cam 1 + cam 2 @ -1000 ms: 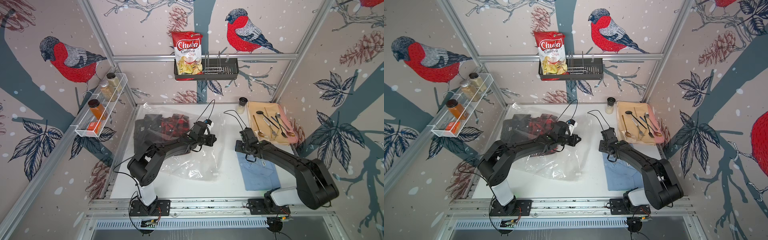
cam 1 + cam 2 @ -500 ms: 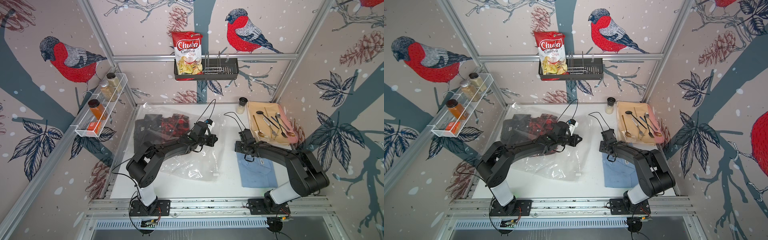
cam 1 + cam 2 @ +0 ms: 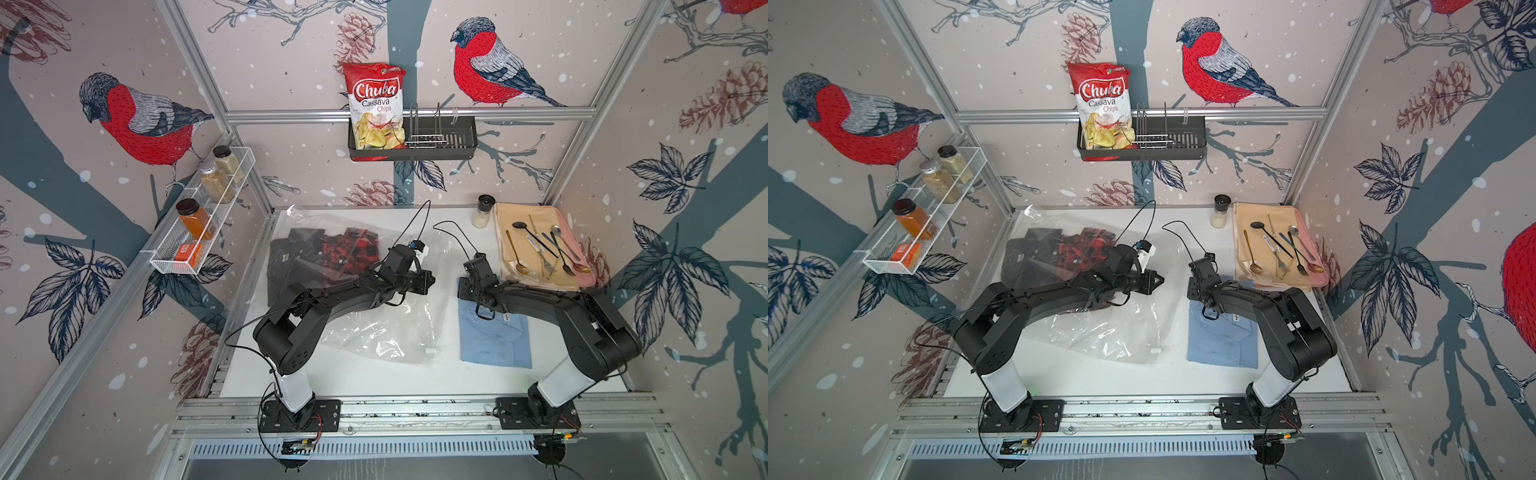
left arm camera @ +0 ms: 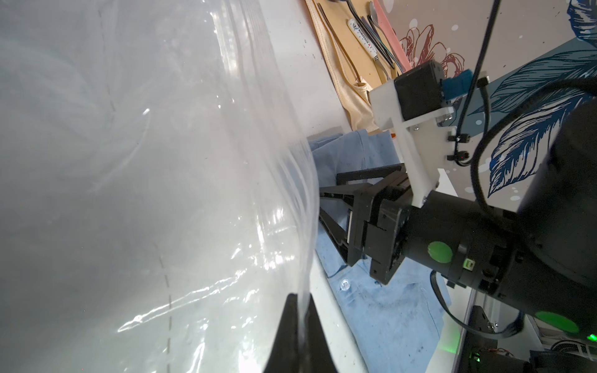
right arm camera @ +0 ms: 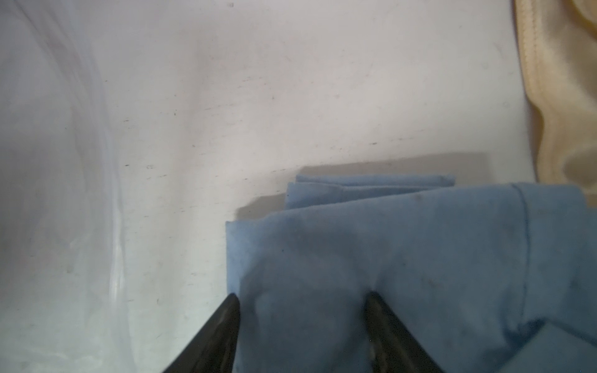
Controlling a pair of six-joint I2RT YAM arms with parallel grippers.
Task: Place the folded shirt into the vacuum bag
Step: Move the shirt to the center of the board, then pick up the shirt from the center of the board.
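The folded shirt (image 3: 494, 336) (image 3: 1221, 345) is light blue and lies flat on the white table, right of the vacuum bag (image 3: 386, 332) (image 3: 1113, 332). The bag is clear, crinkly plastic with a small white clip (image 3: 431, 351) at its near edge. My left gripper (image 3: 430, 279) (image 4: 298, 300) is shut on the bag's film edge (image 4: 303, 226) and holds it raised beside the shirt. My right gripper (image 3: 462, 291) (image 5: 303, 297) is open, low on the shirt's far end (image 5: 403, 242). One fingertip sits at the shirt's edge, the other presses into the cloth.
Dark and red plaid clothes (image 3: 320, 257) lie inside the bag at the back left. A beige cloth (image 3: 536, 266) with cutlery lies at the back right, a small jar (image 3: 484, 212) beside it. A wire shelf (image 3: 199, 232) and a black basket (image 3: 415, 145) hang on the walls.
My right arm's elbow has moved inward and toward the back, while its gripper stays on the shirt's far end. The left arm and the bag have not moved.
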